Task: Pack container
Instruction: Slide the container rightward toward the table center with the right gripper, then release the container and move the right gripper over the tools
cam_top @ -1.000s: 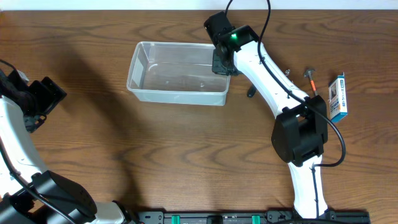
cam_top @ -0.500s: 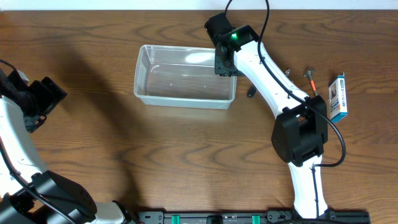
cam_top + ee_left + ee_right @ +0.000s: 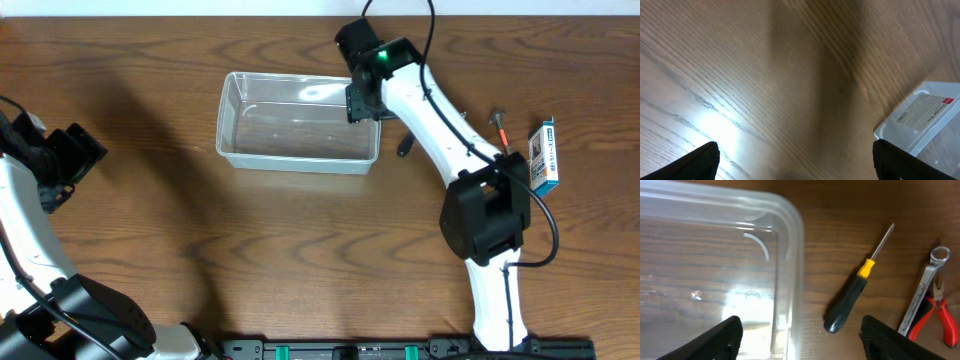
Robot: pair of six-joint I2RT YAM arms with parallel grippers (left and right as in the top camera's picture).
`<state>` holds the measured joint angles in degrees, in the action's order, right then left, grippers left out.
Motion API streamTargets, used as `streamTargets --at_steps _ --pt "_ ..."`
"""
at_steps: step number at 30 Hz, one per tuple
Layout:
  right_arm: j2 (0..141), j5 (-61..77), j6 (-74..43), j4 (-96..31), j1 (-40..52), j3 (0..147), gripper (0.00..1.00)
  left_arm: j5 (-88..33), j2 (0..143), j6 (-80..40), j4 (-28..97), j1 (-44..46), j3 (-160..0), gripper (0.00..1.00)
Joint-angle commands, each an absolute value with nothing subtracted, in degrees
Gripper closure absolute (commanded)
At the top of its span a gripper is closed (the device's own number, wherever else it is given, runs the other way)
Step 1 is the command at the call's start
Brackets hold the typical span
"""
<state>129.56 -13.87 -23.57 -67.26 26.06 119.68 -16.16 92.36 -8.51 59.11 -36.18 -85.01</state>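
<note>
Directly below the wide-spread right tool sits the container's right wall; left tool likewise spread.

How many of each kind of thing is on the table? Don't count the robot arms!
Clear container: 1
Screwdriver: 1
Wrench: 1
Red-handled pliers: 1
Small blue-and-white box: 1
Orange-handled tool: 1
Total: 6

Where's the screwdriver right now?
In the right wrist view the screwdriver lies on the table just right of the container corner, with the wrench and red pliers farther right.
</note>
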Motion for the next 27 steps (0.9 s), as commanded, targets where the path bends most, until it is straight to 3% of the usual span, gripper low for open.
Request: streamTargets --at_steps 1,12,13,16,27 --pt "127.61 -13.04 -20.58 -67.72 25.02 124.25 0.19 -15.84 91.85 -7.53 59.09 -35.92 -85.62 0.10" --pt "126.96 -13.72 -15.59 -83.02 20.97 143.11 0.10 -15.84 91.85 -7.53 59.09 -35.92 -85.62 0.09" --pt "126.96 -13.72 -13.47 -84.77 20.23 143.39 0.01 -15.84 91.85 -7.51 59.09 -35.92 -85.62 0.10" --pt "126.96 -13.72 -7.51 -89.60 17.43 143.37 0.01 -15.84 91.85 -7.53 59.11 -35.92 -85.62 0.10" --pt "126.96 -13.72 -3.64 -92.36 7.86 143.35 0.01 -15.84 91.85 -7.51 59.11 -35.92 -85.62 0.10"
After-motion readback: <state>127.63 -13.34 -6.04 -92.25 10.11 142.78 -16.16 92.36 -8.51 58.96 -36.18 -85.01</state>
